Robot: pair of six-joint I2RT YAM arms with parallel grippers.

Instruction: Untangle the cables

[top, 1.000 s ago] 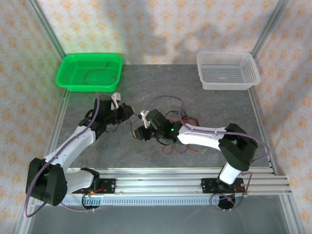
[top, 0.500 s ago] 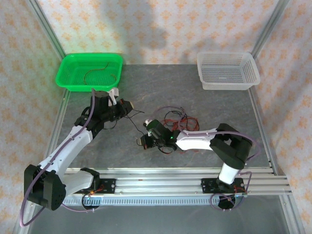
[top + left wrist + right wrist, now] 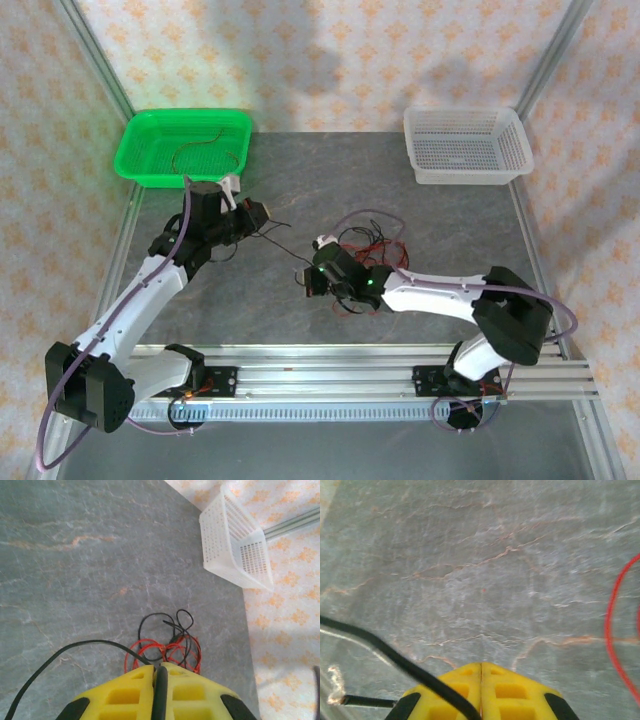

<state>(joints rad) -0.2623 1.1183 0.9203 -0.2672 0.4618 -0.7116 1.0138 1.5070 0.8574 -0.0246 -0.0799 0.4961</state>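
Top external, left arm [image 3: 150, 285] extended forward, right end effector [image 3: 305, 280] low beside cables [image 3: 370, 243]

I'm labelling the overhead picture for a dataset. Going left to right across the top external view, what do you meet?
From the left: green basket → left gripper, jaws shut on the black cable → right gripper, jaws shut on the same cable → tangle of red and black cables → white basket.

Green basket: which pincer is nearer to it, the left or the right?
Left. The left pincer, shut on a black cable, is just off the green basket's near right corner. The right pincer is farther, by the tangle at mid-table.
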